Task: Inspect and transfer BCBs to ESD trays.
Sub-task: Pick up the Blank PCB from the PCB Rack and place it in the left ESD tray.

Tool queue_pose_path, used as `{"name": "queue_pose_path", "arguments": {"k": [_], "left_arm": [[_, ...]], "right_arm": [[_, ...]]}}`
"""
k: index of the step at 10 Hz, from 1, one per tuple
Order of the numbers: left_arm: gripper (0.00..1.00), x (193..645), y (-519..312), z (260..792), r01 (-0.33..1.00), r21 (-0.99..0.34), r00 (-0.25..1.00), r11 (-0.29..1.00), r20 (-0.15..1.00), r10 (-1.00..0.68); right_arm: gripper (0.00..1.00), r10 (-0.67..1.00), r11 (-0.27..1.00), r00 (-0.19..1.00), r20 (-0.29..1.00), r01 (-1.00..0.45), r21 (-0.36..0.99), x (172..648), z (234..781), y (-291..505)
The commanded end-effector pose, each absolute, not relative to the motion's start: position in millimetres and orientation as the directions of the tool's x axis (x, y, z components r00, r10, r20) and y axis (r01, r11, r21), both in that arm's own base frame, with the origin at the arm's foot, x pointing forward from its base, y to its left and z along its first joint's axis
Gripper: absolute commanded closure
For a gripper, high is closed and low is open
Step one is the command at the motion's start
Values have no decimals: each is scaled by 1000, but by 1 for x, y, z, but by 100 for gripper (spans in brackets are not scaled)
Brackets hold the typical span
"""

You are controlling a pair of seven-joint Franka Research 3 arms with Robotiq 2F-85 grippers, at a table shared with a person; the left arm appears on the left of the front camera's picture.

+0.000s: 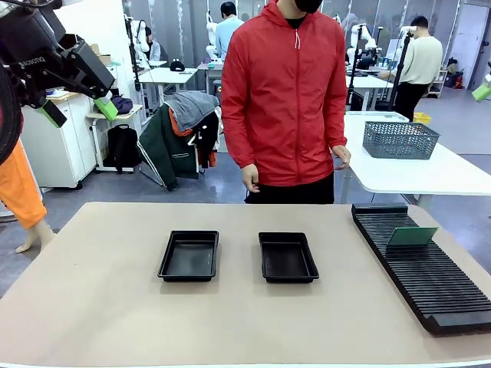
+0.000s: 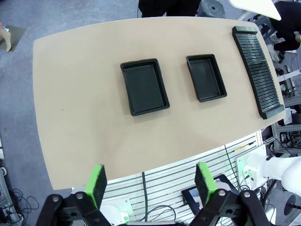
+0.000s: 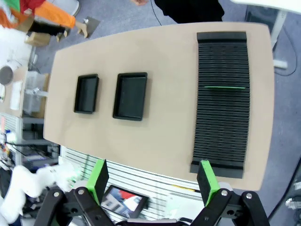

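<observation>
Two ESD trays (image 1: pixel 189 257) sit on the desk (image 1: pixel 92 307) before a red-jacketed person (image 1: pixel 284 100), one BCB (image 1: pixel 412 236) upright in the rack (image 1: pixel 418 284), left arm (image 1: pixel 46 54) poised high. Left jaws gape wide above the desk's near edge. Right jaws gape too, high above the rack's near end.

Open tabletop (image 1: pixel 100 307) between trays (image 1: pixel 189 255) and rack (image 1: pixel 422 284); board (image 1: pixel 412 236) stands in rack, seemingly tilted.

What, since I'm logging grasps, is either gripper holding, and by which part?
Nothing. The left gripper and right gripper both hang open and empty above the table; the one BCB stands untouched in the rack.
</observation>
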State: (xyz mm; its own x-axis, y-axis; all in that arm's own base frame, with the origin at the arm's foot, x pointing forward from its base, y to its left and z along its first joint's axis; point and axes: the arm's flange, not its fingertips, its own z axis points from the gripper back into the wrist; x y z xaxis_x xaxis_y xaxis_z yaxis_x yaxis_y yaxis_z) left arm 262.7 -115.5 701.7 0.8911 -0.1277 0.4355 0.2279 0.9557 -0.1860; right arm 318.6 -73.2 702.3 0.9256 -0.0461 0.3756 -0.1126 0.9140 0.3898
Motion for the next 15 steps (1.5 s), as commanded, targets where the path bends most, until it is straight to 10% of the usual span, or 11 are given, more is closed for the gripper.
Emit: {"name": "queue_pose_path", "arguments": {"k": [1, 7, 15], "left_arm": [[0, 263, -115, 702, 224, -181, 892, 958, 434, -126], [0, 263, -115, 702, 224, -181, 892, 958, 434, -126], [0, 263, -115, 702, 224, -181, 892, 958, 434, -126]], "right_arm": [[0, 191, 925, 891, 413, -304, 228, 327, 695, -79], [0, 779, 618, 556, 290, -757, -210, 358, 647, -81], [0, 991, 57, 23, 135, -965, -257, 430, 549, -91]]}}
